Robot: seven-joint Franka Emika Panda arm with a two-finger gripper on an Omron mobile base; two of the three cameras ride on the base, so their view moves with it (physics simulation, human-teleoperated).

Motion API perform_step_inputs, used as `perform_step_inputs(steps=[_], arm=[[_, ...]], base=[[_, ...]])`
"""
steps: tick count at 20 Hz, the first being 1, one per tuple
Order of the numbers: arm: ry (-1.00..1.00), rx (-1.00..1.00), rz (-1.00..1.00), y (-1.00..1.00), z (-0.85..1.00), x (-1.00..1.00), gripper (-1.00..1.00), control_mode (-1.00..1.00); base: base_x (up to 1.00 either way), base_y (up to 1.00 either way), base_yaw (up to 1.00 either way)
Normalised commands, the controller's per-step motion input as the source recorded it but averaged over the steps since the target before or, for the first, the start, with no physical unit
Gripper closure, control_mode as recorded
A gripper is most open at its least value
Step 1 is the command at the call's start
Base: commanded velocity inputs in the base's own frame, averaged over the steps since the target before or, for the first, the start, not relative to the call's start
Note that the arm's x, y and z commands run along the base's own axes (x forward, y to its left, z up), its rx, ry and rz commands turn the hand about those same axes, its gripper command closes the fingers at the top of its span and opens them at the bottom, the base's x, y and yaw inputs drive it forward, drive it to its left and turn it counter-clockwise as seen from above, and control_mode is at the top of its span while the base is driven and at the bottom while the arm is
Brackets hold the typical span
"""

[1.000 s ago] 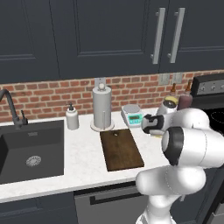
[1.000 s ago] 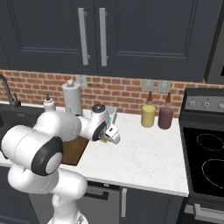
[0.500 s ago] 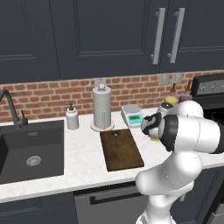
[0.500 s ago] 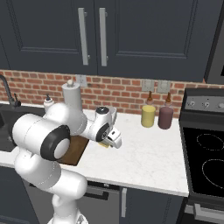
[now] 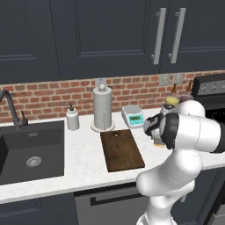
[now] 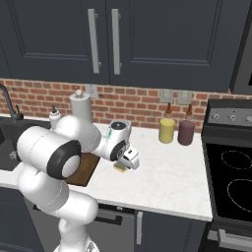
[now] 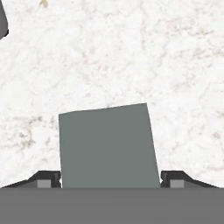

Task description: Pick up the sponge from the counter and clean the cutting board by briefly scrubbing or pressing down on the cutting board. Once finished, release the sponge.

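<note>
Jaws sat either side of the sponge (image 7: pixel 108 146); I couldn't tell if they'd clamped. Gripper (image 6: pixel 127 165) had dropped lower vs 1 s ago, bringing the sponge down with it to the counter (image 6: pixel 167 177), just right of the cutting board (image 5: pixel 121 149).

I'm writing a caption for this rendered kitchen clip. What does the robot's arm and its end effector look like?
The arm is built of rounded, glossy white shells joined by dark grey to black bands at the joints, rising on a bulbous white base column. No cables show. The end effector is a small white boxy hand; a round black cap sits on the wrist behind it. Its two finger tips are small, dark and blocky.
</note>
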Motion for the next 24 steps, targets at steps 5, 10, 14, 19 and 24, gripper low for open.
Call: perform_step_inputs(steps=[5, 10, 14, 19, 24], arm=[[0.00, 0.00, 0.00, -0.03, 0.01, -0.07, -1.00, -1.00], [0.00, 0.00, 0.00, 0.00, 0.25, -0.19, -1.00, -1.00], [-0.06, 0.02, 0.00, -0.06, 0.69, -0.48, -1.00, -1.00], [-0.13, 0.05, 0.00, -0.21, 0.74, -0.62, -1.00, -1.00], [-0.15, 0.07, 0.01, -0.25, 0.63, -0.80, -1.00, -1.00]], base=[[0.00, 0.00, 0.00], [0.00, 0.00, 0.00], [0.00, 0.00, 0.00], [0.00, 0.00, 0.00], [0.00, 0.00, 0.00]])
